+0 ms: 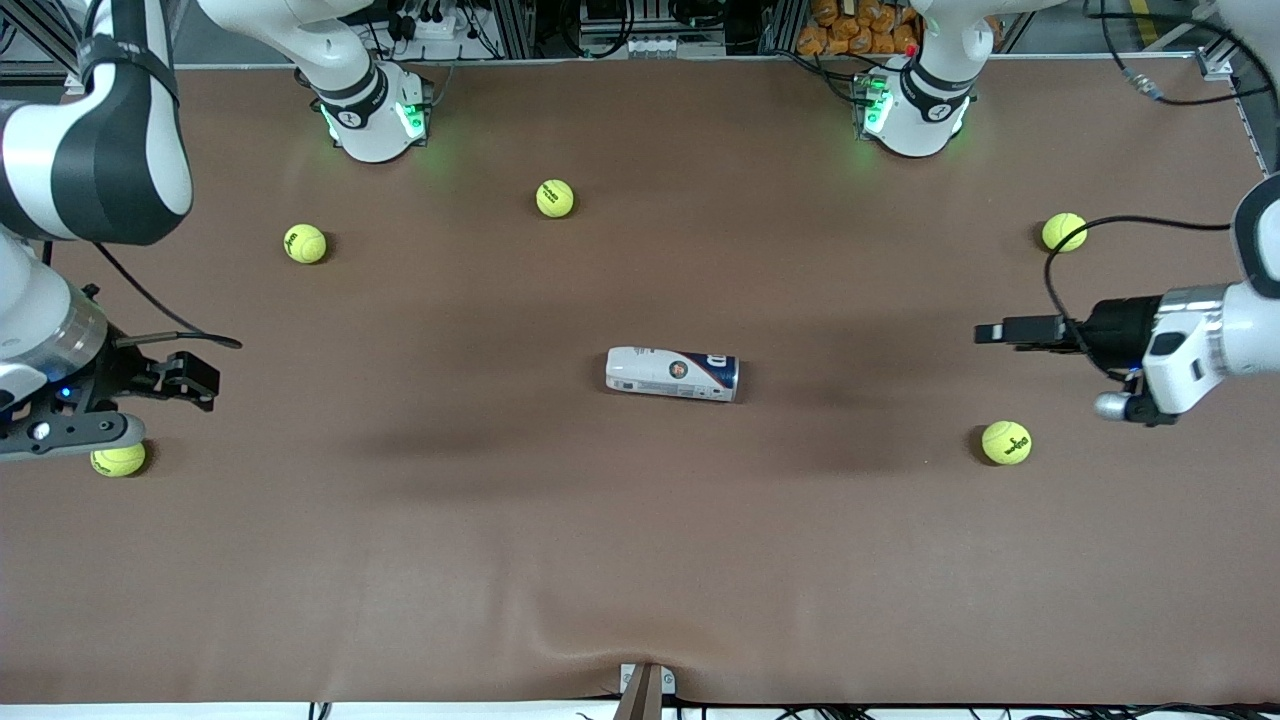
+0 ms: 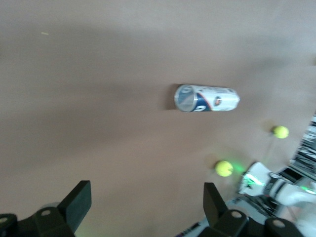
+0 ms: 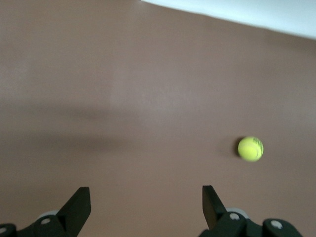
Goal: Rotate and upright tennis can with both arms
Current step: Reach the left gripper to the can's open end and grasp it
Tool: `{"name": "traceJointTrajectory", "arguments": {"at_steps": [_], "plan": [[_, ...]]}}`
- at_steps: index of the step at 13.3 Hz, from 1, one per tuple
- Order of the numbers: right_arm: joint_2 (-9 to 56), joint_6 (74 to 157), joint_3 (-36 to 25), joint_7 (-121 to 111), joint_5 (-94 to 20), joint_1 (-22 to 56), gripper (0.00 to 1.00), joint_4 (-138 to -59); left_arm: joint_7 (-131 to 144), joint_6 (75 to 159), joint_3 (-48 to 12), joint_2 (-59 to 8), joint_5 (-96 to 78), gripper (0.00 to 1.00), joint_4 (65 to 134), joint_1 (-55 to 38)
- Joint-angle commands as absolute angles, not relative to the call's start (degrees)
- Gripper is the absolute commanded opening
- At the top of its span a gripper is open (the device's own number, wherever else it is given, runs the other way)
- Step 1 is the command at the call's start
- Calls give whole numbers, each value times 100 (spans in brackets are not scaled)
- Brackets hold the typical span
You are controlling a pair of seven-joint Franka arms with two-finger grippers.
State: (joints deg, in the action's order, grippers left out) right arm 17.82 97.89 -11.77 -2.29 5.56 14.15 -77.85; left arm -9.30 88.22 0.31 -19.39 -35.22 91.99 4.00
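Tennis can (image 1: 672,374) lies on side in middle of brown tabletop (image 1: 640,560), touching nothing. Left pincer (image 1: 1000,331) up in air toward left arm's end from can, fingers spread wide, holding nothing. Right pincer (image 1: 195,378) up in air toward right arm's end from can, spread wide, empty too.

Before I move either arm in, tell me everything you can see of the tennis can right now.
The tennis can is a slim cylinder with a white and dark-blue label and a small round emblem mid-body. It lies on its side on the brown table, near the middle, long axis running between the arms' ends, blue end toward the left arm's. The left wrist view shows a silvery rim at that end. Only the table touches it; no ball or gripper is close.
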Motion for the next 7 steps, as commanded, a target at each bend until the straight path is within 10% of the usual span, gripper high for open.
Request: {"name": "traceJointTrajectory", "arguments": {"at_steps": [1,7], "plan": [[1460,9598,-1081,96,483,1162,100,-7989,-1229,8850,9,-2354,-4076,100,9132,343],[775,8930,-1081,70,-97,694,100,-8225,-2090,9132,-52,-2838,-4692,100,9158,79]]}}
